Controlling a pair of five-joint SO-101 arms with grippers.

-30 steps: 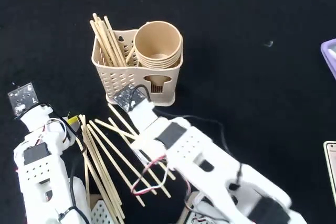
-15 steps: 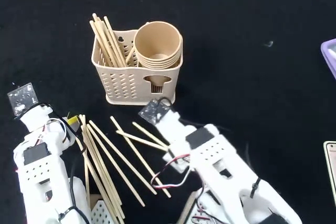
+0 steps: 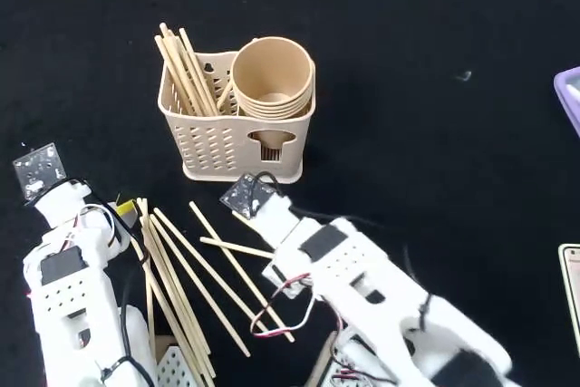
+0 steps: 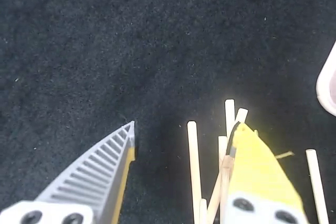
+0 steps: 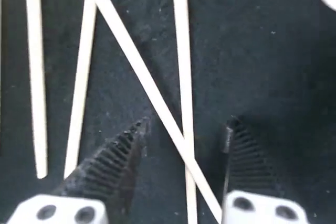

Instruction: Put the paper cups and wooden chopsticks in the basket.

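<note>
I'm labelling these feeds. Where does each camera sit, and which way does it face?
High view: above the table, looking down on basket, chopsticks, left arm, right arm.
Left wrist view: faces the table past the open left gripper.
Right wrist view: faces down past the open right gripper.
Shared: all three show loose chopsticks.

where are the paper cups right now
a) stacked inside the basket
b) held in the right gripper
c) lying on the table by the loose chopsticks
a: the paper cups sit nested in one stack inside the basket, next to a bunch of chopsticks standing in its other side.
</note>
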